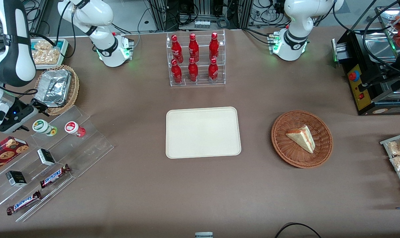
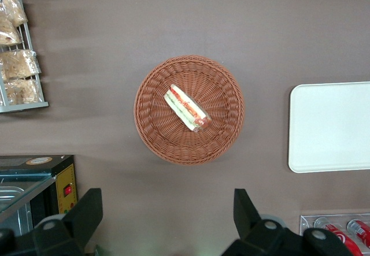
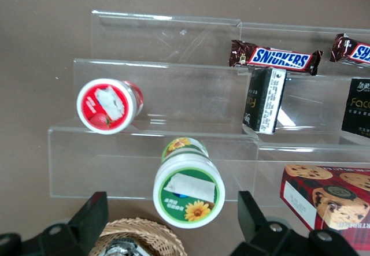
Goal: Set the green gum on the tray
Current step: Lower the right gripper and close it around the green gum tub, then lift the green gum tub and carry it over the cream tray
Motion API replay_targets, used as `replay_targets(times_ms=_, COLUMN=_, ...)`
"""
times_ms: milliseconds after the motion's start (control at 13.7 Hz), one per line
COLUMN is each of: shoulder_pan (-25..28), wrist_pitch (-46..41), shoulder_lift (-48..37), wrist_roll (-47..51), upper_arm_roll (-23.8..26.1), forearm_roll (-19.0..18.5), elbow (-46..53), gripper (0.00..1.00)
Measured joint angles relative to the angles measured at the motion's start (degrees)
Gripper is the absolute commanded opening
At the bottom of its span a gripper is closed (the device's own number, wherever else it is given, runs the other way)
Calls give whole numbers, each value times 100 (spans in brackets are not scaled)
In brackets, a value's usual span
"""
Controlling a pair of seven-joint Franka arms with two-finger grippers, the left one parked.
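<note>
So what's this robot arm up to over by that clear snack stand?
The working arm's gripper hovers open high above the green gum, a small bottle on the top step of the clear display stand beside the red-lidded bottle. It has not gripped the bottle yet. The tray where the gum should go lies mid-table with nothing on it.

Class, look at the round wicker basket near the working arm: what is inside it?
A crinkled foil container fills the wicker basket; whatever lies under it is hidden. The gripper, fingers open, hovers beside the green gum.
</note>
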Motion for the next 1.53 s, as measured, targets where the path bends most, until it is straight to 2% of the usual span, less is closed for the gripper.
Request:
replay_targets(times_ms=292, shoulder_pan=-79, wrist_pitch=483, shoulder_lift=17, wrist_roll=-122, upper_arm_roll=-1, forearm_roll=0, elbow=-310, gripper=99)
replay_targets(times_ms=365, shoulder_pan=-79, wrist_pitch=567, shoulder_lift=24, wrist_roll=-139, upper_arm_roll=-1, forearm_roll=0, elbow=-366, gripper=90)
replay_targets(times_ms=438, shoulder_pan=-79, wrist_pitch=610, shoulder_lift=40, wrist_roll=-147, upper_arm_roll=-1, forearm_roll=0, elbow=-392, gripper=75)
replay_targets(times_ms=657, shoulder_pan=-80, wrist_pitch=637, shoulder_lift=79, wrist_roll=-154, upper_arm_roll=-1, forearm_roll=0, elbow=-407, gripper=7)
replay_targets(times_ms=730, shoulder_pan=-80, wrist_pitch=641, shoulder_lift=79, wrist_roll=-154, upper_arm_roll=-1, forearm_roll=0, elbow=-410, gripper=0)
replay_targets(times_ms=1168, shoulder_pan=-79, wrist_pitch=442, shoulder_lift=68, wrist_roll=-146, upper_arm_roll=12, forearm_roll=0, elbow=-308, gripper=0)
replay_targets(times_ms=1314, shoulder_pan=2, wrist_pitch=-357, shoulder_lift=53, wrist_roll=123, upper_arm_roll=56, forearm_roll=2, elbow=164, gripper=0)
replay_targets(times_ms=1533, shoulder_pan=510, wrist_pitch=-1431, shoulder_lift=53, wrist_roll=1147, upper_arm_roll=106, forearm_roll=5, elbow=931, gripper=0)
